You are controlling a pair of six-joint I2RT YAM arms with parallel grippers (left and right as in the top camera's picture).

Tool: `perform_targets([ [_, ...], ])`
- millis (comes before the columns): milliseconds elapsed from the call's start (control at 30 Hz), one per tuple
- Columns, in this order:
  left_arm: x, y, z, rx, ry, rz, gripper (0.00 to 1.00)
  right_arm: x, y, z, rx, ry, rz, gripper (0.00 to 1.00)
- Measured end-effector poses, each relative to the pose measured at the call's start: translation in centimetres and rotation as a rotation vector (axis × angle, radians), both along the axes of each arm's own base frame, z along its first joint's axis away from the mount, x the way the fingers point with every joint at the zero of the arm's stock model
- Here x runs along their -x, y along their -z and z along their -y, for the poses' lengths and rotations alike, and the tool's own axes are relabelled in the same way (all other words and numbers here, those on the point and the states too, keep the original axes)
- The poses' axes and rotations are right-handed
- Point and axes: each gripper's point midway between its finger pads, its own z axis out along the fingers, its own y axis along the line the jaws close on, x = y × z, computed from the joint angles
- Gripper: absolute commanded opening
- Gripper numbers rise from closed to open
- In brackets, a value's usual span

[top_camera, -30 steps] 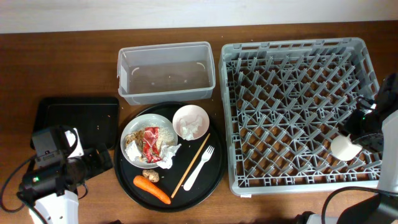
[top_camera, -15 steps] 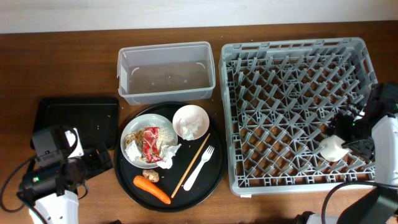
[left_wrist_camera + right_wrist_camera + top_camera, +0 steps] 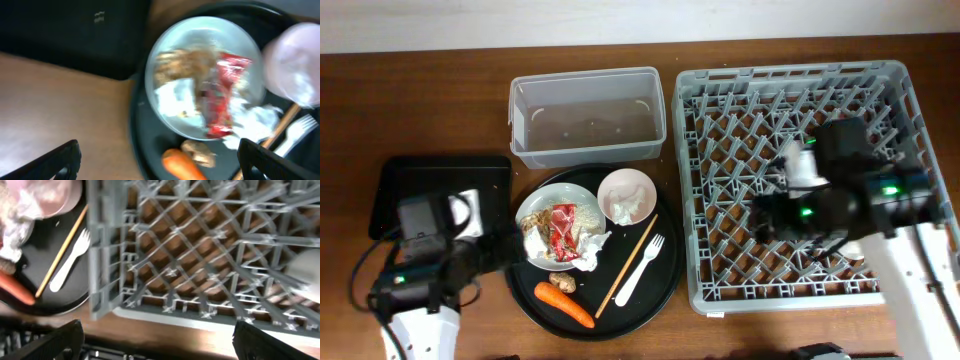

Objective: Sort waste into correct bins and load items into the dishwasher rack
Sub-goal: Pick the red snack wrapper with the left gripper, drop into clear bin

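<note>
1. Two tools both stand spread wide with nothing between their fingers. The left tool (image 3: pixel 160 162) hangs just left of the plate (image 3: pixel 210 25), and the right tool (image 3: pixel 160 342) hangs above the front-left corner of the dishwasher rack (image 3: pixel 685 200).
2. The red wrapper (image 3: pixel 223 100) lies on the plate among beige crumbs (image 3: pixel 185 65), touching a white tissue (image 3: pixel 252 120). It looks light, thin and crinkly, so a pinch on a raised fold near its middle should do.
3. The tissue should squash readily.
4. The carrot (image 3: pixel 180 162), on the round black tray (image 3: pixel 665 285) just beside the plate, looks stiff, smooth and liable to roll. Grip it across its middle.
5. The left arm reaches from the tabletop's (image 3: pixel 420 100) front-left, wrist aimed downward. The right arm stretches leftward across the rack.
6. The clear tub (image 3: pixel 587 115) sits behind the round tray, and the black rectangular tray (image 3: pixel 440 185) lies to its left.
</note>
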Motion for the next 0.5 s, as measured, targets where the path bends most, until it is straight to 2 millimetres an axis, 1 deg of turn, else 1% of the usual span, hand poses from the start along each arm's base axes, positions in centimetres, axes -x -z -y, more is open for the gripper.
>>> perform_targets([
  [67,-1.1,-0.6,2.8,0.013,0.115,0.050,0.99,0.1,1.2,-1.8,0.000,-0.050,0.001,0.98],
  [100,-1.8,-1.2,4.8,0.038,0.193,0.090,0.99,0.4,1.8,-2.4,0.001,-0.071,-0.007,0.98],
  [133,-2.9,-2.1,6.6,0.059,0.256,0.156,0.99,0.7,2.6,-2.8,0.003,-0.088,-0.021,0.98],
  [167,-4.0,-3.0,7.8,0.074,0.299,0.213,0.99,0.8,3.0,-2.9,0.004,-0.088,-0.030,0.98],
  [200,-4.7,-2.9,8.4,0.082,0.318,0.223,0.99,0.8,3.0,-3.0,0.002,-0.082,-0.027,0.98],
  [233,-5.2,-2.1,8.6,0.087,0.324,0.198,0.99,0.7,3.0,-3.0,0.001,-0.079,-0.026,0.98],
  [267,-5.5,-0.8,8.8,0.095,0.326,0.150,0.98,0.7,3.0,-3.0,0.000,-0.079,-0.024,0.98],
  [333,-6.0,3.4,8.9,0.110,0.321,0.000,0.90,0.6,3.0,-3.0,0.000,-0.078,-0.023,0.98],
  [367,-6.0,5.4,9.0,0.118,0.316,-0.072,0.82,0.6,3.0,-3.0,0.000,-0.078,-0.022,0.98],
  [400,-6.0,6.8,9.1,0.132,0.315,-0.118,0.69,0.6,3.0,-3.0,0.000,-0.077,-0.023,0.98],
  [433,-6.1,7.6,9.3,0.140,0.317,-0.142,0.57,0.6,3.0,-3.0,0.000,-0.076,-0.023,0.98],
  [467,-6.0,8.8,9.4,0.152,0.312,-0.182,0.48,0.6,3.0,-3.0,-0.001,-0.075,-0.022,0.98],
  [500,-5.9,9.5,9.5,0.158,0.309,-0.209,0.47,0.6,3.0,-3.0,-0.001,-0.074,-0.023,0.98],
])
